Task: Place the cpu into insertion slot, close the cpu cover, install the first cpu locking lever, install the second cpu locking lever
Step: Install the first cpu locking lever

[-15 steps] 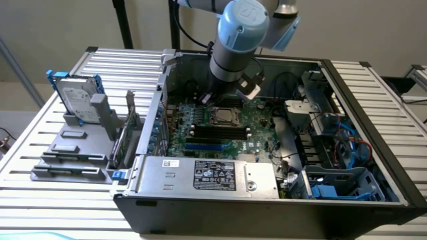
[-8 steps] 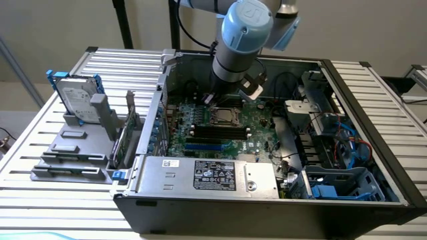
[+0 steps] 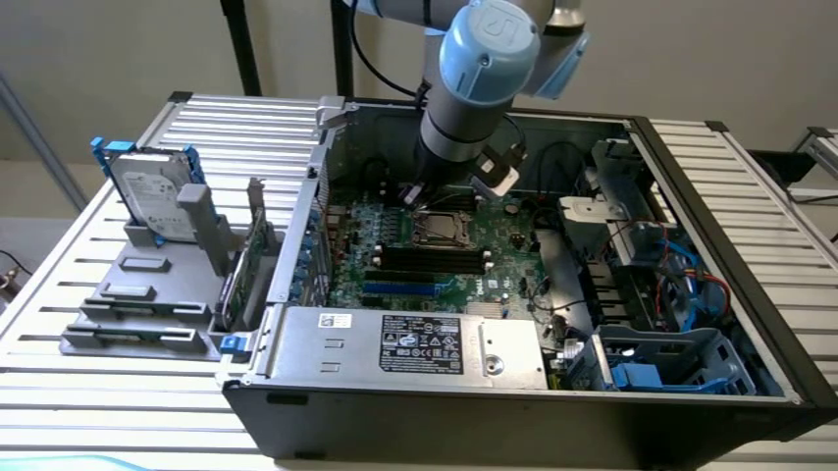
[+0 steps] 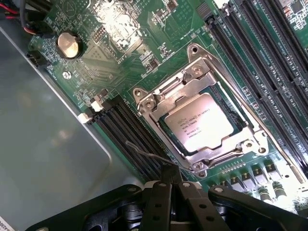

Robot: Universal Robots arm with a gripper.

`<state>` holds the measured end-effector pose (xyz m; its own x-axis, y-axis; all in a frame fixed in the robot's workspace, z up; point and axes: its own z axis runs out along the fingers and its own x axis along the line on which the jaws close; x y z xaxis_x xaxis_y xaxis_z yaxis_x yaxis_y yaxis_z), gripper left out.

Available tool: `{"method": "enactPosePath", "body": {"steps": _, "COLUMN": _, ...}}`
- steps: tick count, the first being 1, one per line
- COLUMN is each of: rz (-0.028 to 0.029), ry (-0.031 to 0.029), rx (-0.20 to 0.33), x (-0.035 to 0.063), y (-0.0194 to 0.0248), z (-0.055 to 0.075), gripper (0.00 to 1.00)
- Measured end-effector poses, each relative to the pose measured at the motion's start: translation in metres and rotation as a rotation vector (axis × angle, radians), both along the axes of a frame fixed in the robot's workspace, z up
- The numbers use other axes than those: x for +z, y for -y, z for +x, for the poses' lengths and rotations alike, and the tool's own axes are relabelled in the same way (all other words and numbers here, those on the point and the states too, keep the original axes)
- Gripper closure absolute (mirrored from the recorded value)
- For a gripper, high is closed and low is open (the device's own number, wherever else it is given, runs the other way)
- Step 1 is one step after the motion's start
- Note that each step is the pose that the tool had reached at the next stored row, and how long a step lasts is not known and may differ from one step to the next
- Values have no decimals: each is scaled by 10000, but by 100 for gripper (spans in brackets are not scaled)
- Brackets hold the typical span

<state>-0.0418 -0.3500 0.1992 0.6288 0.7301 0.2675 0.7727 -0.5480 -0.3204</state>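
Observation:
The cpu (image 4: 199, 126), a pale square chip, lies flat in the insertion slot (image 4: 144, 102) on the green board. The cpu cover (image 4: 180, 91), a silver frame, is folded down around the chip. A thin wire locking lever (image 4: 147, 155) stands out from the socket's corner over the black memory slots and runs to my gripper's tip. A second wire lever (image 4: 255, 126) lies along the socket's other side. My gripper (image 4: 169, 177) is shut, its black fingers together and right at the loose lever. In the exterior view the gripper (image 3: 426, 201) hangs just above the socket (image 3: 439, 231).
Long black memory slots (image 4: 262, 57) flank the socket on both sides. A coin battery (image 4: 69, 44) sits on the board. The case's grey wall (image 4: 43, 154) is close by. A power supply (image 3: 406, 343), blue drive cage (image 3: 668, 363) and cables crowd the case; a hard drive (image 3: 151, 191) stands outside.

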Motion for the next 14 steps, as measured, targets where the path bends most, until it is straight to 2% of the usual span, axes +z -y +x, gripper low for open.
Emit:
{"method": "enactPosePath", "body": {"steps": 7, "rz": -19, "ry": -1, "rx": -2, "x": -20, "y": -19, "z": 15, "gripper": 89}}
{"method": "enactPosePath", "body": {"steps": 14, "rz": -97, "ry": -4, "rx": -1, "x": -37, "y": -26, "z": 100, "gripper": 89}}
